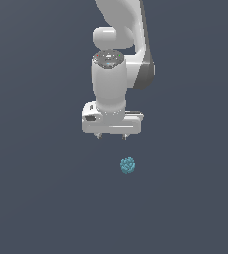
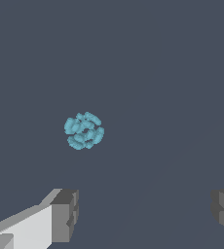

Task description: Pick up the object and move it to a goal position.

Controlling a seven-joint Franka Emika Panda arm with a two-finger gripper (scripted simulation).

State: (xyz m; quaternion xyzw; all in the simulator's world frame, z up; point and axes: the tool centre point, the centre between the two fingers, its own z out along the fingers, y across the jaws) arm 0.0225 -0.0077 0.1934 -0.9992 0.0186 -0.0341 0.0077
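Ball [image 1: 128, 164]: a small teal-blue body, roundish, its surface made up of many little lobes packed together like a berry cluster, with darker gaps between the lobes. In the wrist view the ball [image 2: 84, 130] shows paler highlights on the lobes and a slightly ragged outline. It is much smaller than the white gripper. No damage or deformation can be made out at this resolution.

Location: in the exterior view the ball sits apart from the arm, below the gripper [image 1: 111, 136] in the picture and a little toward the exterior view's right of its centre line. Nothing touches it. The background is a uniform dark grey-blue with no visible edge or texture, so whether the ball rests on a surface cannot be told.

Containers: none visible in either view.

Gripper: white body, pointing downward in the exterior view, with two short dark fingertips [image 1: 98, 135] showing under its lower edge. In the wrist view the gripper [image 2: 145, 212] has its two grey pads [image 2: 65, 214] set wide apart, with clear background between them. The ball lies outside that gap, ahead of the pads and nearer to the pad that has the white finger behind it. The fingers hold nothing.

Arm: white links with a dark grey joint section, entering from the top of the exterior view.
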